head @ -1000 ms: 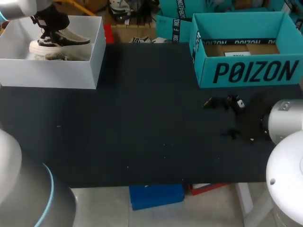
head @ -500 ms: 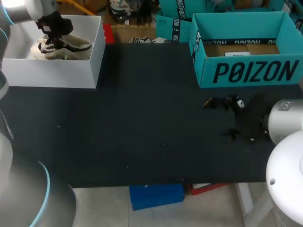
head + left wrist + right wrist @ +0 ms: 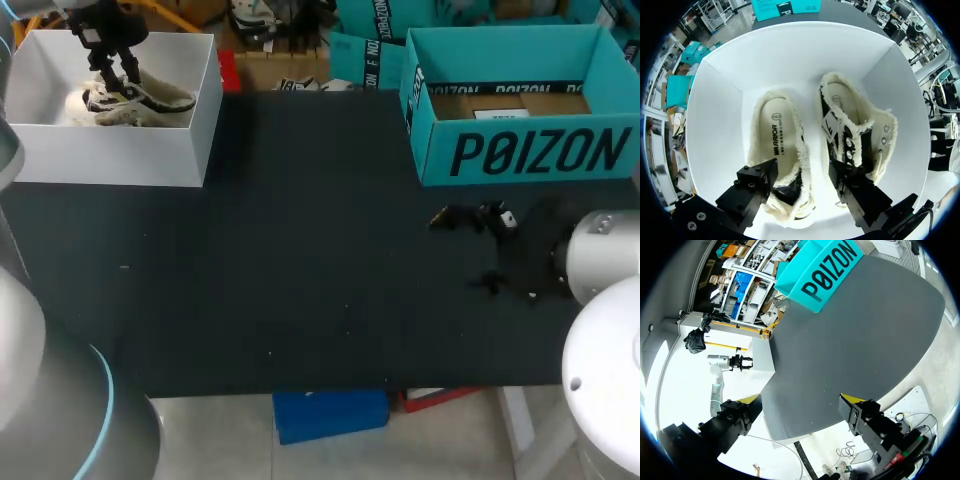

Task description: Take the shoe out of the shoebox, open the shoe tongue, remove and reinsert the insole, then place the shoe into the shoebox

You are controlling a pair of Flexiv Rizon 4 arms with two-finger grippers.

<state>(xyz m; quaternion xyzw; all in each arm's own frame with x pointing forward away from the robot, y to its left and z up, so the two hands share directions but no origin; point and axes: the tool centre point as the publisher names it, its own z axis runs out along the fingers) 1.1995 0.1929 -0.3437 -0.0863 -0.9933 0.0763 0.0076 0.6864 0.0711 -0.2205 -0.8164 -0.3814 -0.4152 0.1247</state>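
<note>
Finding the shoe [image 3: 140,98] lying inside the white shoebox [image 3: 110,150] at the upper left of the head view, its lower part hiding behind the box's front wall. Counting two shoes in the left wrist view: the shoe [image 3: 782,155] sitting sole-down with its fleecy insole [image 3: 777,135] facing up, and a second shoe [image 3: 860,135] tipping onto its side just beside it. Hanging the left gripper [image 3: 801,172] over the toe end, black fingers [image 3: 756,180] standing wide apart and gripping nothing, one outside the shoe, the other dropping between the pair, yellow tips hiding from sight. Making out little more than a dark shape for that gripper [image 3: 113,72] from the head camera.

Moving outward: holding the right gripper [image 3: 801,400] at the dark table [image 3: 850,340], two yellow-tipped fingers gaping fully, gripping nothing. Seeing a large teal box [image 3: 520,150] at the upper right, its far corner getting cut off by the frame edge. Showing the right arm [image 3: 605,300] only partly at the lower right, with small dark bits [image 3: 470,215] beside it staying too murky to identify.
</note>
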